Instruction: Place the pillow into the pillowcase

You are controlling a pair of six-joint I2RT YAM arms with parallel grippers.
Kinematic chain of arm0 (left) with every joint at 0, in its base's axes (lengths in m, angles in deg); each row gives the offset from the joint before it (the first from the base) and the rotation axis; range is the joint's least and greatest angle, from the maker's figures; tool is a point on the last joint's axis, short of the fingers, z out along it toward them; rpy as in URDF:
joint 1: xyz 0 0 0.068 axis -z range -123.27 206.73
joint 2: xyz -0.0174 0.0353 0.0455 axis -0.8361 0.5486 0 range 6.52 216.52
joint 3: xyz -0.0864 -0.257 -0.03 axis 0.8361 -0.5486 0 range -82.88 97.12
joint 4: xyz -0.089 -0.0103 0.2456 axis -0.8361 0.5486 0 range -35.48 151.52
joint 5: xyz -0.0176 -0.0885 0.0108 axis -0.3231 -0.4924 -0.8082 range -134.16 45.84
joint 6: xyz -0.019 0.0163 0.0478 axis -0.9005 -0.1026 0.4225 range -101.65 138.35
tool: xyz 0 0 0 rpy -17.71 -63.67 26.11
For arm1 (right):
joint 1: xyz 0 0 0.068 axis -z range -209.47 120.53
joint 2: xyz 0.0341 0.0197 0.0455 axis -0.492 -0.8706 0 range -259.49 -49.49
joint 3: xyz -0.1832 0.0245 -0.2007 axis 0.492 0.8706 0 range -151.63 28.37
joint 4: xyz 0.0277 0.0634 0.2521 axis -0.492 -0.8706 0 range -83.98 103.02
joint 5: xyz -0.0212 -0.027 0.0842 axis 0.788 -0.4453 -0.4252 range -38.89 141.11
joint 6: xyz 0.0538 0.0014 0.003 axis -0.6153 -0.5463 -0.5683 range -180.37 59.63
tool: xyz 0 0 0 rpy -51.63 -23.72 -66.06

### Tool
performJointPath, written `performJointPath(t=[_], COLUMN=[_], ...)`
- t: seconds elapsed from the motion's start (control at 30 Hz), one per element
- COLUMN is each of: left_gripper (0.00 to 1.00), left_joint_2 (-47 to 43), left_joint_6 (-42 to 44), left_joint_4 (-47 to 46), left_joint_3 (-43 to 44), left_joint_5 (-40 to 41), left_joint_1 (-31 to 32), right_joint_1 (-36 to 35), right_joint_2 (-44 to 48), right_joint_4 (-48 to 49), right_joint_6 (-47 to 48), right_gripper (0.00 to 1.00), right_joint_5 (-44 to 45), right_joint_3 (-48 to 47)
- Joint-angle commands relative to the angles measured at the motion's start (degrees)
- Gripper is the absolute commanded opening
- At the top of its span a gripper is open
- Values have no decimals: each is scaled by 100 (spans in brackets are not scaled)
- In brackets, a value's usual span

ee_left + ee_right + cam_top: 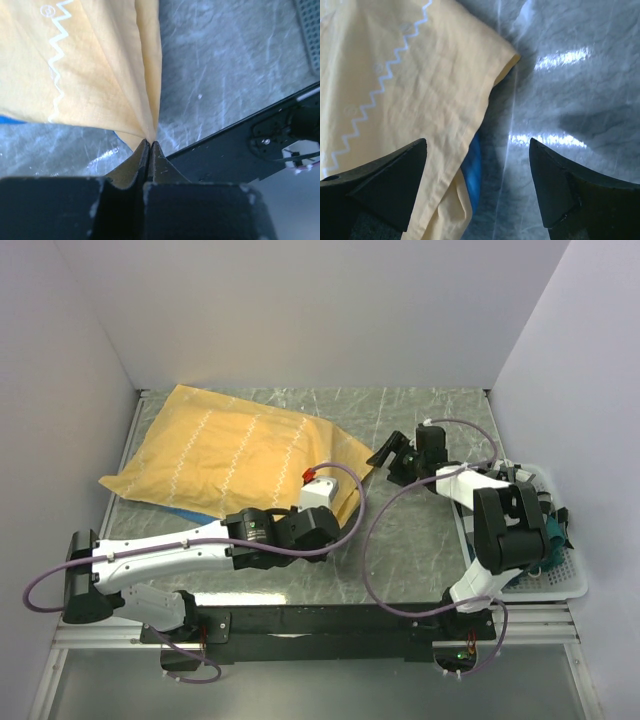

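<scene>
The mustard-yellow pillowcase (235, 452), striped with pale zigzags, lies plump and tilted across the upper left of the overhead frame, a blue sliver of its underside showing at its lower edge.

The pillowcase (235, 452) covers the far-left worktop (420, 560). Bare surface runs from its right corner to the white basket (562, 590) at the right edge, crossed by the right arm (500, 530) and its looping cable (368, 540). The left arm (180, 555) blocks the near-left.
</scene>
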Motion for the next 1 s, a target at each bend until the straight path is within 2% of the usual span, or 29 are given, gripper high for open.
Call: performJointPath(t=[0.0, 0.23, 0.53, 0.6, 0.63, 0.67, 0.77, 0.97], left_gripper=[1, 1, 1, 1, 1, 1, 1, 1], left_joint_2=[-143, -143, -275, -345, -371, -398, -521, -548], left_joint_6=[-318, -335, -467, -511, -520, -537, -546, -660], left_joint_4=[-96, -35, 36, 132, 167, 185, 177, -429], left_joint_3=[-273, -230, -230, -186, -168, -142, -177, -772], left_joint_5=[-340, -315, -323, -306, -314, -323, -498, -1148], left_joint_1=[78, 184, 306, 368, 429, 456, 596, 1141], right_joint_1=[60, 51, -115, -151, -159, -168, -11, 805], right_joint_2=[-336, -959, -1733, -1882, -2005, -2058, -2042, -1348], right_joint_4=[150, 282, -7, -182, -271, -350, -1087, -1976], right_joint_6=[-104, -420, -605, -544, -509, -430, -132, 106], right_gripper=[89, 88, 75, 65, 57, 33, 0, 0], right_joint_5=[-224, -277, 92, 171, 198, 302, 767, 1050], right_joint_3=[-449, -932, -1696, -1899, -2135, -2285, -2962, -4008])
